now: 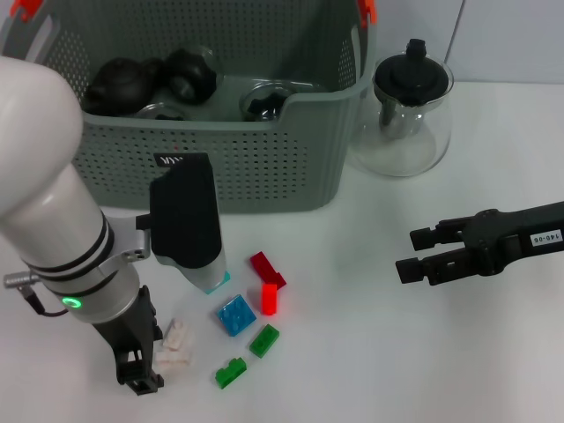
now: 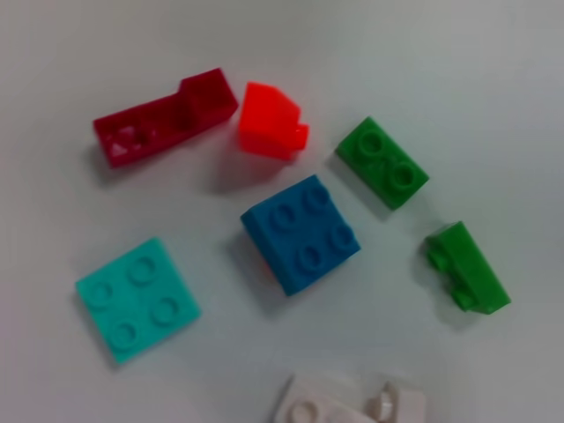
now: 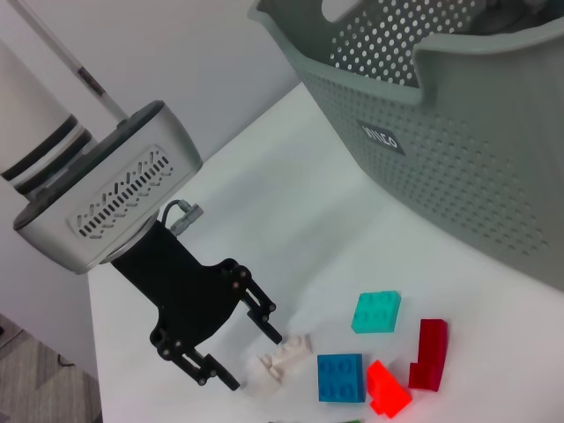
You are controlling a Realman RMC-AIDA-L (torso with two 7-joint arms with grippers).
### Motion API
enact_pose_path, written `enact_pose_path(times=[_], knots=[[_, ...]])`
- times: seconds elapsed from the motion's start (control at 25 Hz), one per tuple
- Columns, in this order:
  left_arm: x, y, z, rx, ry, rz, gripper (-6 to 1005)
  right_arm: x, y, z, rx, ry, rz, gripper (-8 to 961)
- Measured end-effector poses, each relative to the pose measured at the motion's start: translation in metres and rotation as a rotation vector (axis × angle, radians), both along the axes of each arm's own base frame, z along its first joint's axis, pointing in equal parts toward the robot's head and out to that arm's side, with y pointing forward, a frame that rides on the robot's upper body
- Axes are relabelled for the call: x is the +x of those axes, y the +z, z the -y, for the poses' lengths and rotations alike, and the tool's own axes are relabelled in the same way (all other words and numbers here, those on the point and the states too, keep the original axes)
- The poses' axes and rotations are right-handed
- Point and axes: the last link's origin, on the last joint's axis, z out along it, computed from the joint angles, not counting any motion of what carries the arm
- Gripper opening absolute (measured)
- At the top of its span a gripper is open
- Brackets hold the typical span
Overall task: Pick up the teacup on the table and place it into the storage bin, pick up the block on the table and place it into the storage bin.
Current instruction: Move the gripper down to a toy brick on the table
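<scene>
Several blocks lie scattered on the table [image 1: 370, 352] in front of the storage bin [image 1: 264, 167], where dark teacups are already seen, so the block step is judged in hand. The left gripper [image 1: 163, 357], jaws apart, is beside the white block [image 1: 176, 345]; moving around it, closing and lifting are called for next. The right gripper [image 1: 414, 254] is held aside, fingers spread.

White table [image 1: 370, 352], pale wall [image 3: 176, 53] behind, grey floor [image 3: 35, 388] beside
</scene>
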Motion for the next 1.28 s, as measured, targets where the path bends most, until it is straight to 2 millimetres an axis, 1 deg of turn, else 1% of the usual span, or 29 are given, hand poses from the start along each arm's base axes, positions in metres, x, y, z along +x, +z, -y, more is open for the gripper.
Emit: enact_pose_path(times=[0.32, 0.6, 1.16, 1.28], knots=[[0.007, -0.008, 0.006, -0.036, -0.027, -0.006, 585, 0.000, 0.000, 0.001, -0.001, 0.003, -0.001, 945], [0.017, -0.011, 0.008, -0.049, -0.049, 0.028, 583, 0.001, 0.000, 0.001, -0.002, 0.003, -0.001, 945], [0.012, -0.008, 0.005, -0.033, -0.053, 0.013, 548, 0.001, 0.000, 0.001, -0.001, 0.003, 0.000, 945], [0.012, -0.009, 0.004, -0.029, -0.064, 0.013, 525, 0.001, 0.000, 0.001, 0.000, 0.004, 0.000, 945]])
